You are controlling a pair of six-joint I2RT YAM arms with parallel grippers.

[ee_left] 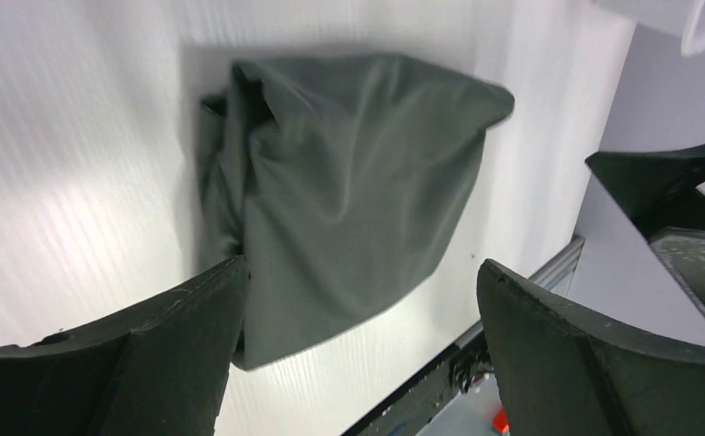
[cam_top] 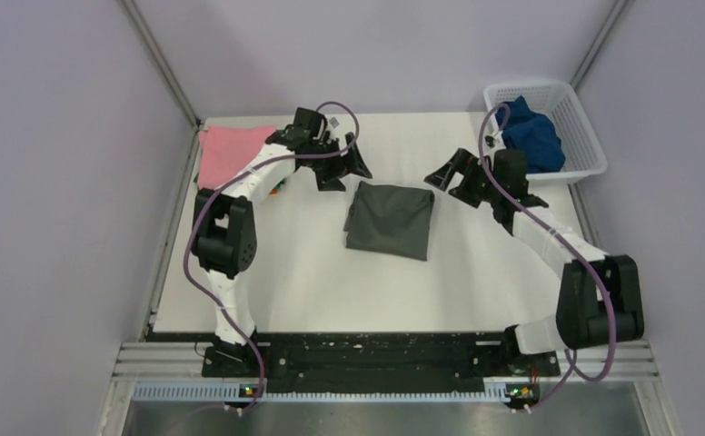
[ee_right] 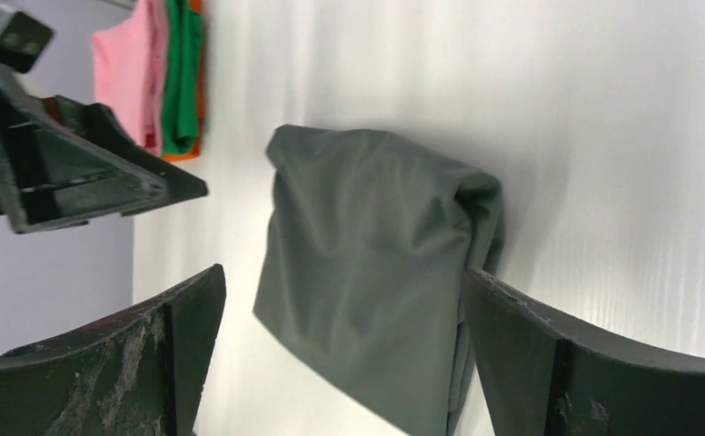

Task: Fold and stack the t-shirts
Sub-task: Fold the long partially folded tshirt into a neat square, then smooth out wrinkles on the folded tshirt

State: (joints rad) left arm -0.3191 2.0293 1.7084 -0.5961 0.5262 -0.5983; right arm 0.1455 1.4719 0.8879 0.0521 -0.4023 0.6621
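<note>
soft dark grey t-shirt (cam_top: 390,220) folded, rumpled rectangle.

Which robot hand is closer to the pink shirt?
Left. The left gripper sits a little to the right of the pink t-shirt; the right gripper is much farther right, past the dark grey t-shirt.

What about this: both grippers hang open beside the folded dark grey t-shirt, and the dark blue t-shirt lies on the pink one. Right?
No: the top external view shows the dark blue t-shirt in the white plastic mesh basket, not on the pink t-shirt. Left gripper and right gripper hang open beside the dark grey t-shirt.
</note>
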